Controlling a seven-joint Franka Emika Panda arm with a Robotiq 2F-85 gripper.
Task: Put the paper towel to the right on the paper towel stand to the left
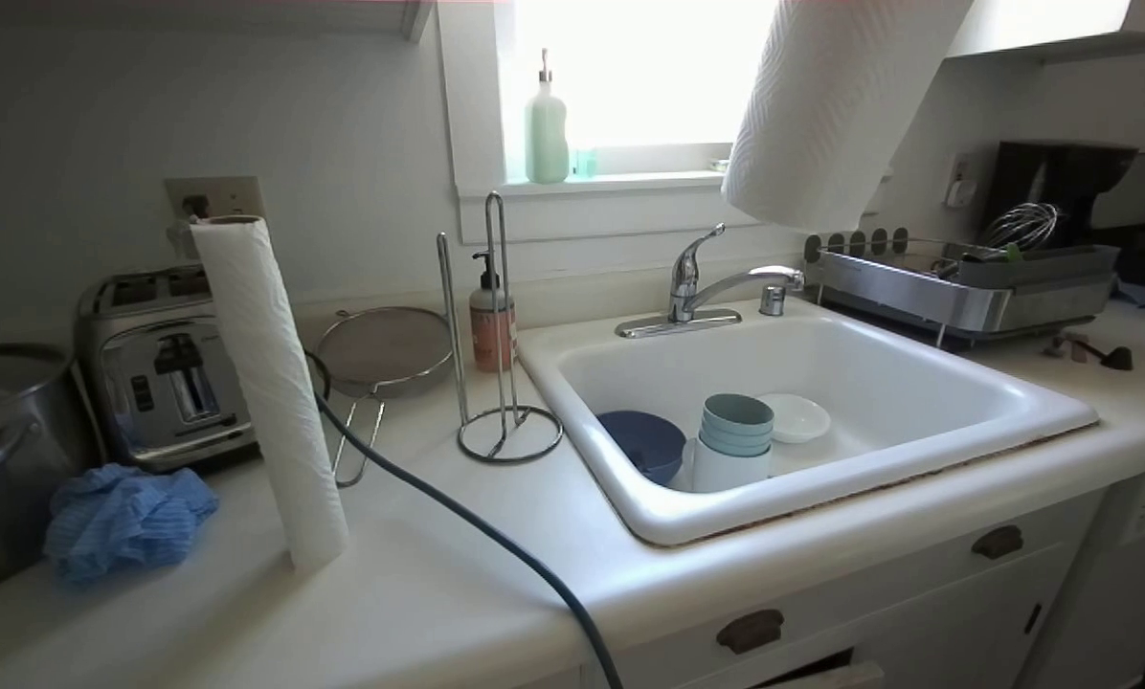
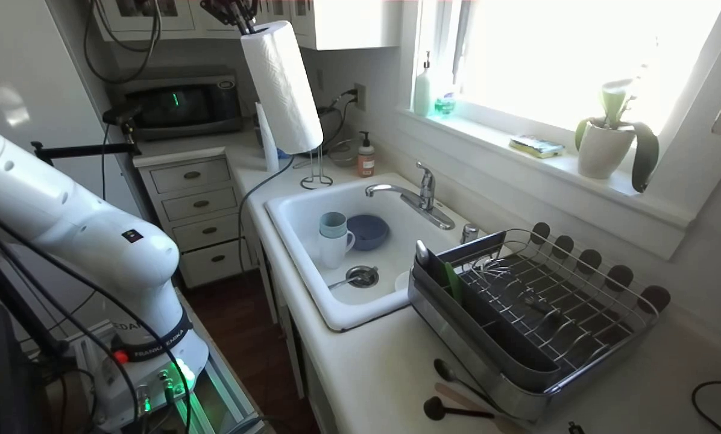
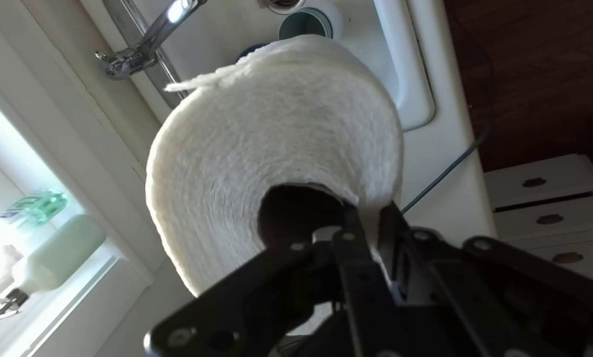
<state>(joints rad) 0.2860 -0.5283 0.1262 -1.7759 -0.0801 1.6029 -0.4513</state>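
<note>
pinches the wall of a thick white cylindrical paper towel roll (image 2: 282, 90) with a black two-fingered metal gripper (image 3: 369, 218)

in the wrist view, dips one finger into the dark hollow core and presses the other against the outside, with white paper squeezed between

holds the roll tilted in mid-air by its upper end, with the lower end clear of the white countertop (image 1: 419, 584) and, in an exterior view, across part of the bright window (image 1: 639, 77)

in an exterior view, apart from the roll, see a thin metal wire stand (image 1: 502, 411), upright on the countertop just beside the white rectangular sink (image 1: 879, 471), with a round ring base, a tall looped rod and a shorter side rod

near the stand, see an orange-labelled pump bottle (image 1: 482, 335), a round mesh strainer (image 1: 386, 349) with a wire handle and, on end, a slim tall white paper roll (image 1: 271, 402)

near that slim roll, see a shiny metal toaster (image 1: 142, 344), a crumpled blue cloth (image 1: 132, 517) and a grey metal pot (image 1: 36, 478) cut by the edge of view

in the sink, see pale teal cups (image 1: 737, 426) stacked at the mouth of a white mug (image 1: 730, 469), a dark blue bowl (image 1: 639, 445) and a shallow white dish (image 1: 802, 418)

in both exterior views, see a silver metal dish rack (image 2: 457, 340) on the countertop
</note>
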